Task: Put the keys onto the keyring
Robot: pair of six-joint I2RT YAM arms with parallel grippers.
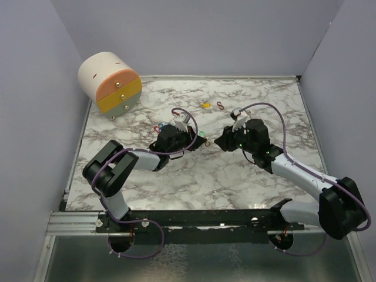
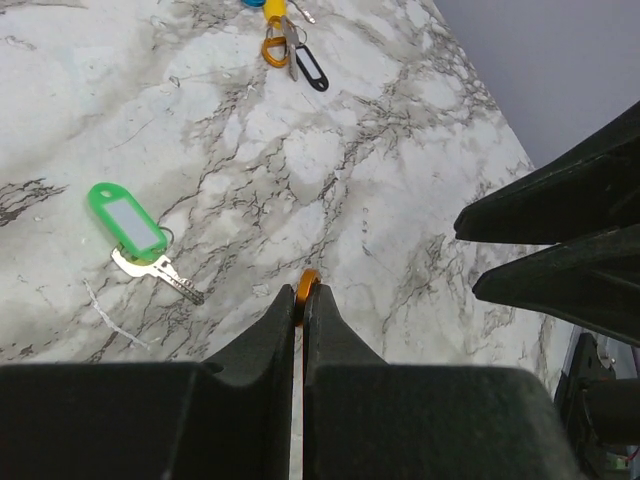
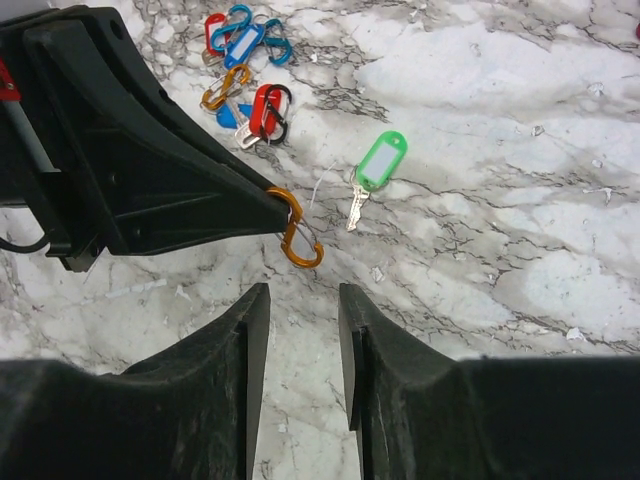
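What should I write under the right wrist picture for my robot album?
Left claw pinches an orange carabiner; the open right claw faces it, a green-tagged key lying nearby.

You are viewing from above and behind the arm bases in the top view, looking down from far off over the whole marble table [image 1: 235, 188]. The left wrist camera is sitting close behind the left gripper [image 2: 300, 292] and facing along it toward the right gripper [image 2: 468, 257], while the right wrist camera is facing back the opposite way. Both wrist views are sharing the green key tag [image 2: 127, 220] and the orange keyring [image 2: 308, 283] at close range.
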